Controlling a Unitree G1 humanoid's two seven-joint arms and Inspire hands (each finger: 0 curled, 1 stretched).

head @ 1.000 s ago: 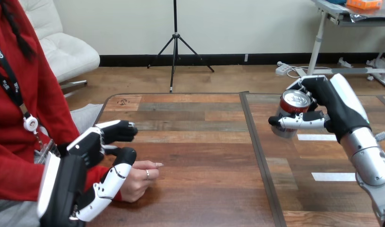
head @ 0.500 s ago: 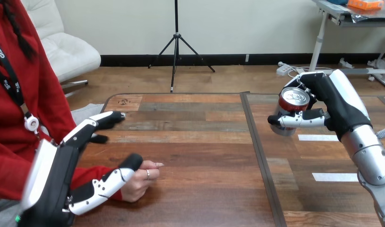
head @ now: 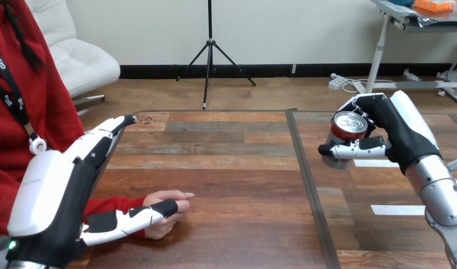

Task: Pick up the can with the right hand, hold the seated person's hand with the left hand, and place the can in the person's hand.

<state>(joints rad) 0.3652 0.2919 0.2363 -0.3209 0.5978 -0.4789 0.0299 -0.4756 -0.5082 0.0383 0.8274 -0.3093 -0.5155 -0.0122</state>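
Left robot hand at 8 o'clock: released, fingers straight, pointing to 1 o'clock, thumb in the air above the person's hand, which rests on the tabletop. Right robot hand at 3 o'clock: fingers and thumb wrapped round the can, well apart from the person's hand.

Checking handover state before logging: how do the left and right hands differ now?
Grip: the left hand has straight fingers and holds nothing; the right hand has fingers curled round the can. Contact: the left hand touches nothing, its thumb above the person's hand, uncurled; the right hand touches only the can. Place: left hand over the left of the table, right hand over its right. Both are black with white shells.
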